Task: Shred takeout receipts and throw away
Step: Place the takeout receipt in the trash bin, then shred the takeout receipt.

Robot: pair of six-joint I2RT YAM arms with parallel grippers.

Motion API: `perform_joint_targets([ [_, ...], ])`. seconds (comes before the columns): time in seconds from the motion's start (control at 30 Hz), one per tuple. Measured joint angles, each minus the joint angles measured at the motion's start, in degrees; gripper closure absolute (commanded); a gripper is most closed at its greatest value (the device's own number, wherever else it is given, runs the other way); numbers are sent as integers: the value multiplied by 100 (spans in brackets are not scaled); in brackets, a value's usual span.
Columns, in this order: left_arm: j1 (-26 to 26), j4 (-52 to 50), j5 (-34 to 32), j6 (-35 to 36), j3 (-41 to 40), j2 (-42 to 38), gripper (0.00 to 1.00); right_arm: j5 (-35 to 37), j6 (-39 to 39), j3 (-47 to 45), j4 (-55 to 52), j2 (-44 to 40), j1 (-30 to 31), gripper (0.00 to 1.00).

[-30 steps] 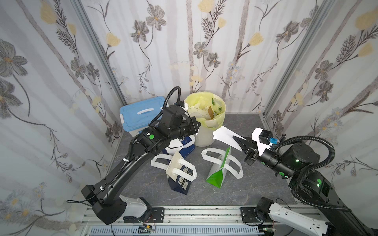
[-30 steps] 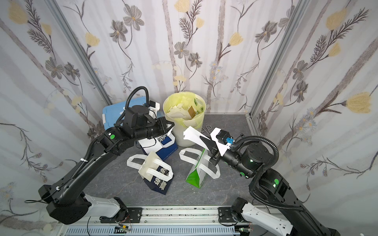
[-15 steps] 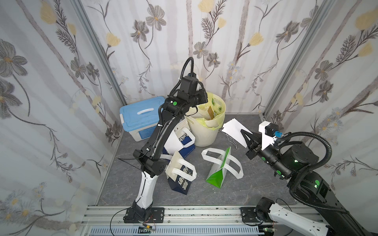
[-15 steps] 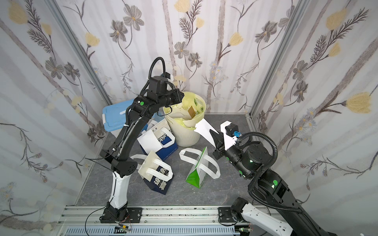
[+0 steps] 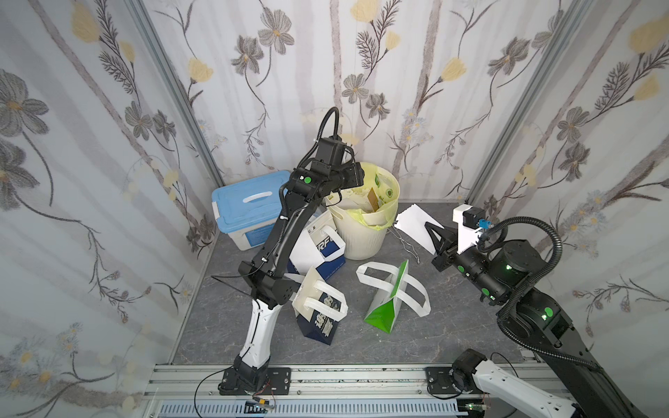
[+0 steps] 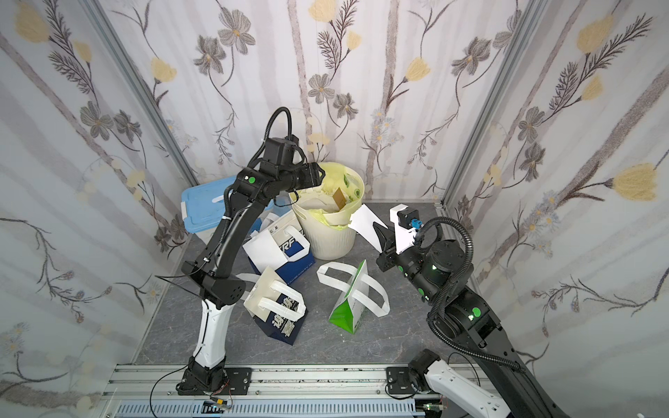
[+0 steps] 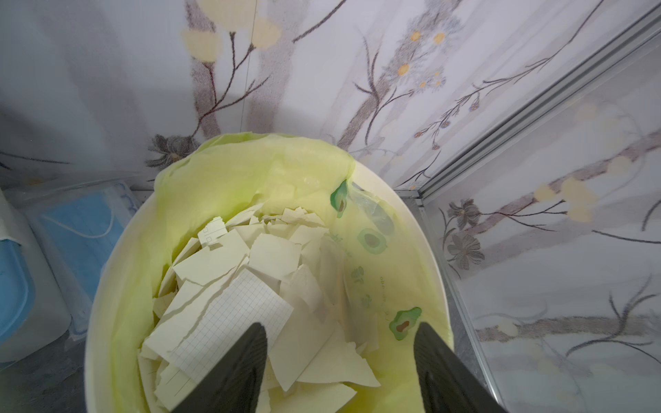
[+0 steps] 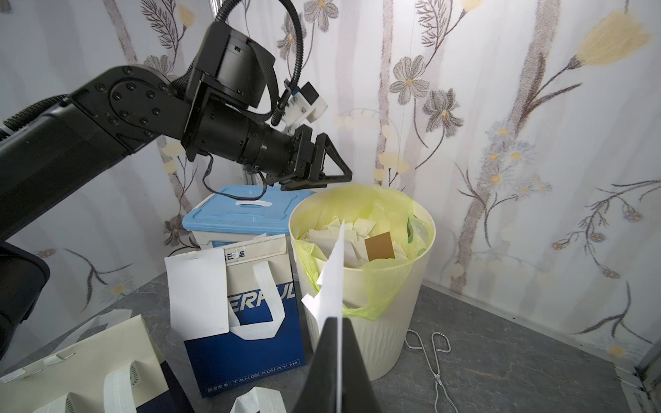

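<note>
**Top views.** The left gripper (image 5: 356,173) hangs over the rim of the waste bin (image 5: 362,246). Its jaw position cannot be read in either top view. The right gripper (image 5: 430,228) sits just beside the bin, with its jaws pinching a white receipt (image 5: 412,226) held clear of the floor. A second receipt (image 6: 266,249) lies against the navy bag (image 6: 297,264), which stands just beside the bin.

**Left wrist view.** The left gripper's jaws are spread, with nothing between them. Below them, torn paper pieces (image 7: 272,257) fill the bin inside its yellow-green liner (image 7: 232,171).

**Right wrist view.** The right gripper's jaws are pressed together on the receipt, which is seen edge-on in front of the bin. The second receipt covers part of the navy bag's face. Metal tongs (image 8: 434,357) lie on the floor beside the bin.
</note>
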Motion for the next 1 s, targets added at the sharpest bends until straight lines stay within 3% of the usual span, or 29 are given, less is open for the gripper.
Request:
perform_joint_targets([
  [0.2,-247,560,1381,37,-1185,-1176,30,-1440,195,199,-44,365,-227,100],
  [0.37,-459,1259,2437,-66,-2988,-2413,25,-2385,385,315,-42,511,-275,100],
  [0.5,-516,2459,3073,-605,-4833,-3532,19,-2970,597,380,-39,581,-280,100],
  [0.63,-564,3377,3451,-1064,-5786,-4166,20,-3442,883,387,59,605,-291,100],
  [0.8,-684,4006,3799,-1346,-6297,-4535,25,-3880,1292,385,330,734,-295,100],
  [1.0,-745,4138,3976,-1410,-6419,-4750,47,-4094,1718,437,581,890,-295,100],
])
